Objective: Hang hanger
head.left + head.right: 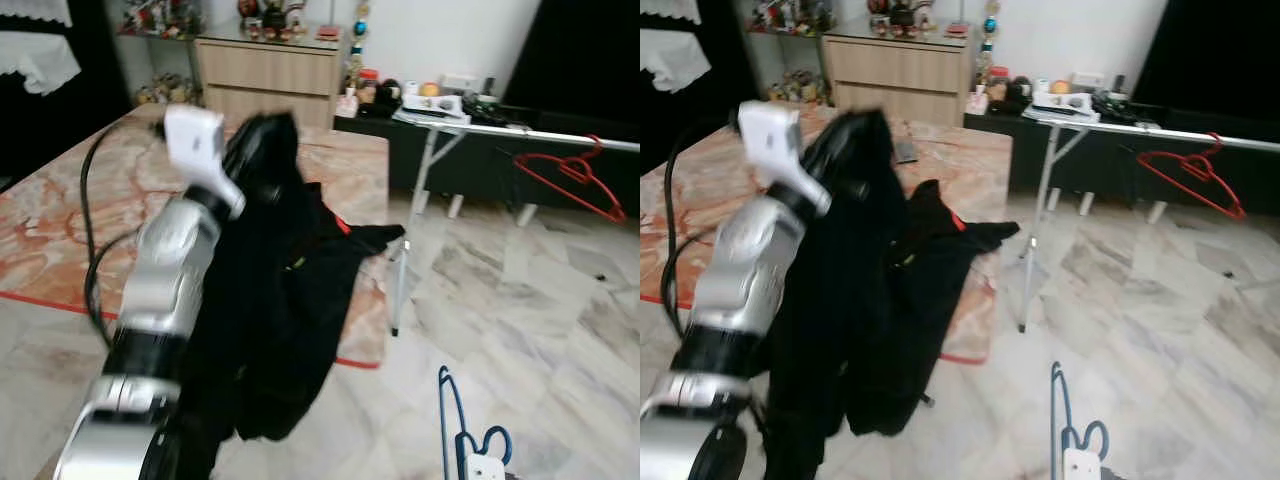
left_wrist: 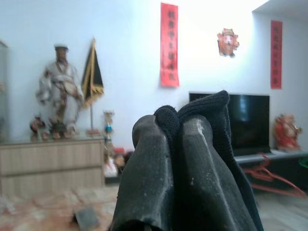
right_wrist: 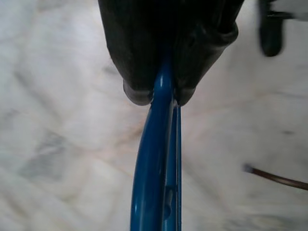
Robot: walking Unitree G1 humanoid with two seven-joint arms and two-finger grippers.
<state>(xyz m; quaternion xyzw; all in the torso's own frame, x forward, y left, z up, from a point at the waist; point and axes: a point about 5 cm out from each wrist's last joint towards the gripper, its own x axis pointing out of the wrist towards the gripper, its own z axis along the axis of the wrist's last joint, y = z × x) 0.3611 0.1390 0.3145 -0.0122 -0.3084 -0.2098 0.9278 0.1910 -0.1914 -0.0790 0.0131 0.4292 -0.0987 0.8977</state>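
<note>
The left gripper (image 2: 180, 159) is raised in front of the robot, its two black fingers (image 2: 149, 178) pressed together on a fold of a black knitted garment (image 1: 270, 300); the cloth pokes up between the tips and hangs down in a long drape beside the silver left arm (image 1: 165, 290), over the edge of a marble-patterned tabletop (image 1: 60, 220) with a red border line.

The right gripper (image 3: 162, 94) is clamped tightly on a blue hanger (image 3: 156, 168), the plastic rod running out from between the finger pads over pale marble floor (image 1: 520, 330). In the head views the blue hanger's hook stands up at the lower edge of the frame.

Farther out, a metal clothes rail (image 1: 530, 130) on white legs crosses the room, with a red hanger (image 1: 570, 175) hanging from it near its far end. Behind stand a wooden sideboard (image 1: 265, 70) with figurines on top and a low black cabinet (image 1: 470, 165).

In the left wrist view the white wall carries two red vertical banners (image 2: 169, 45) with dark characters, too blurred to read, beside a dark television (image 2: 250, 120) and a robed statue (image 2: 60, 91).
</note>
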